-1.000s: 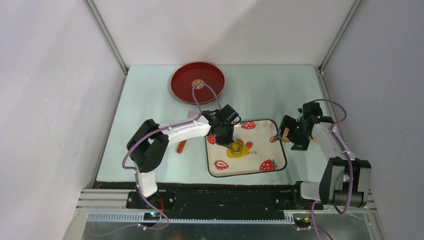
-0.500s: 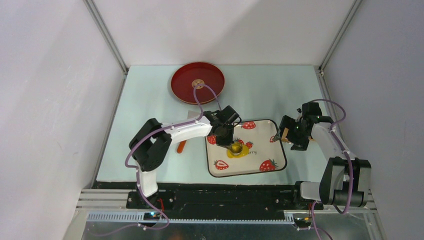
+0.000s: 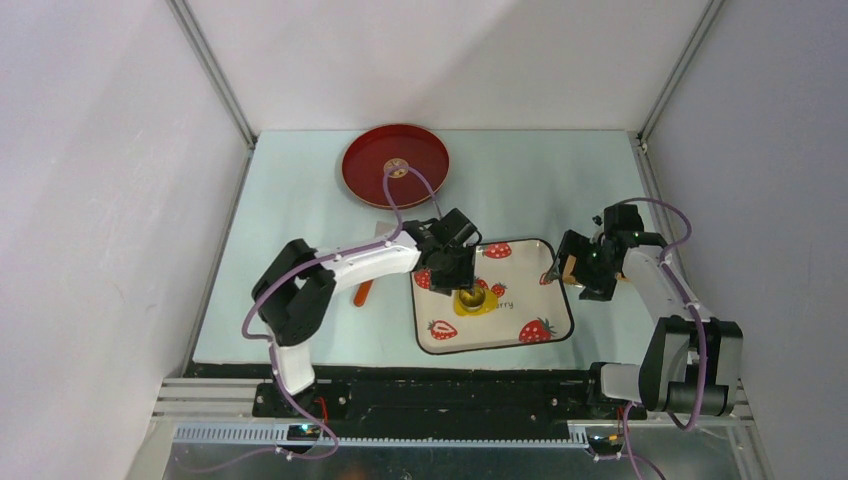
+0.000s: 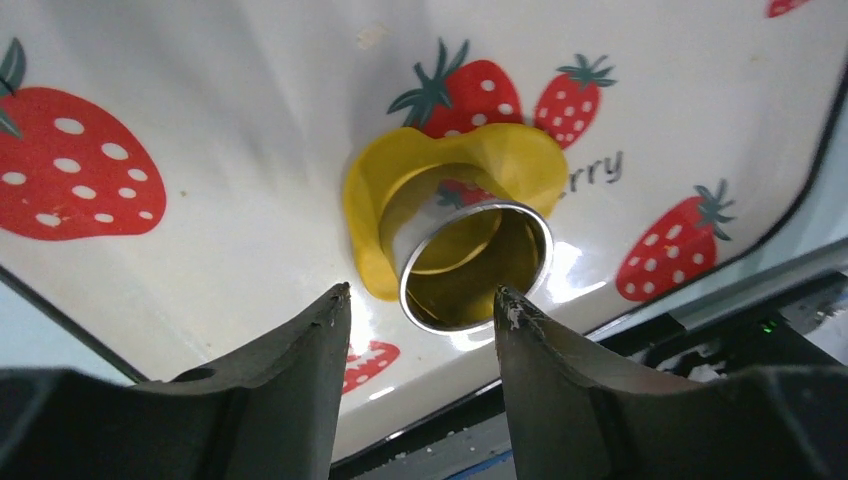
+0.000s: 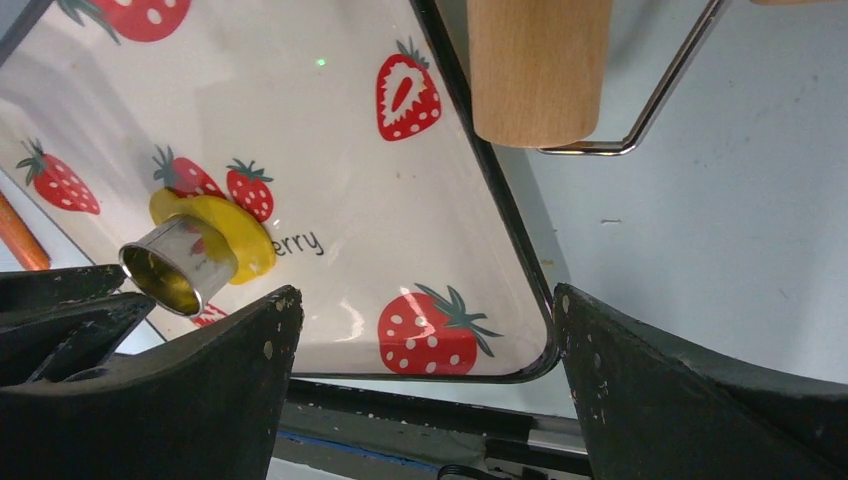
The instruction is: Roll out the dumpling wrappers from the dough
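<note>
The yellow dough (image 4: 372,205) lies as a flat irregular patch on the strawberry tray (image 3: 500,346). A shiny metal ring cutter (image 4: 475,266) stands on it, apart from both fingers. My left gripper (image 4: 420,305) hovers just above the ring, open, holding nothing. From above, the left gripper (image 3: 462,280) covers part of the dough (image 3: 480,306). My right gripper (image 5: 420,300) is open and empty over the tray's right corner, next to the wooden roller (image 5: 535,65). The right wrist view also shows the dough (image 5: 243,238) and the cutter (image 5: 180,262). Dumpling wrappers are hidden from view.
A red round plate (image 3: 372,160) sits at the back left, with a small pale disc at its centre. An orange stick (image 3: 363,293) lies on the table left of the tray. The roller's wire frame (image 5: 660,90) rests beside the tray's right rim (image 5: 500,205).
My left gripper's jaws have opened and let go of the metal ring, which stays on the dough. The right arm has not moved.
</note>
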